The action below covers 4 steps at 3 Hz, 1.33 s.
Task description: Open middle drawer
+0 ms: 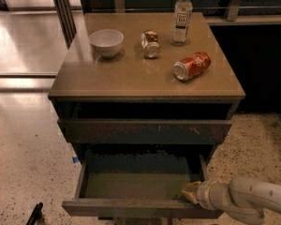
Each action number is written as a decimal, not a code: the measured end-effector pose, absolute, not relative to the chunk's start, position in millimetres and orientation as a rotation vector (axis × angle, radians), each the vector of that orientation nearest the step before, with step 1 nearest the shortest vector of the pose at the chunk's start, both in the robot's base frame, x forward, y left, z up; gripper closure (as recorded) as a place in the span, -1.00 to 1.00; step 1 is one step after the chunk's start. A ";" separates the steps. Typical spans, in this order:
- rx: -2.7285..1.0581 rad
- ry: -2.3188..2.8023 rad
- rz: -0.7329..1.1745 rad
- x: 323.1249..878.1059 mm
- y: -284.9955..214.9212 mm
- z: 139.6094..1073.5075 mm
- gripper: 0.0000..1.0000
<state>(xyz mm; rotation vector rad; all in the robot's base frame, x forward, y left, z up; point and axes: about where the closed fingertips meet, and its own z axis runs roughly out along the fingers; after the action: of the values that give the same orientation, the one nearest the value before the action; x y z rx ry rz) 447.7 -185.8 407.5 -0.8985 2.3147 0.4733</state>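
Observation:
The middle drawer (131, 208) of a dark brown wooden cabinet stands pulled out toward me. Its flat olive-brown inside (136, 184) shows and holds nothing. My gripper (191, 192) is at the drawer's front right corner, just inside the front board. Its pale arm (253, 198) reaches in from the lower right. Above the open drawer sits a taller closed front with pale scratch marks (145, 131).
On the cabinet top (84, 78) are a white bowl (106, 41), a small can lying on its side (151, 44), a clear water bottle (181, 18) and a red can on its side (192, 65). A black object (35, 213) lies on the floor at lower left.

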 end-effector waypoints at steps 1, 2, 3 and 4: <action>-0.925 2.288 0.574 436.5 -168.4 413.9 1.00; -0.925 2.288 0.575 436.5 -168.4 413.9 1.00; -0.923 2.222 0.541 450.7 -165.6 439.0 1.00; -0.917 2.101 0.431 466.0 -168.4 493.3 1.00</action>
<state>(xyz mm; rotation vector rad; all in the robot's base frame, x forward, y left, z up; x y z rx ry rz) 466.0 -168.4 493.3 -0.9167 2.1010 0.4307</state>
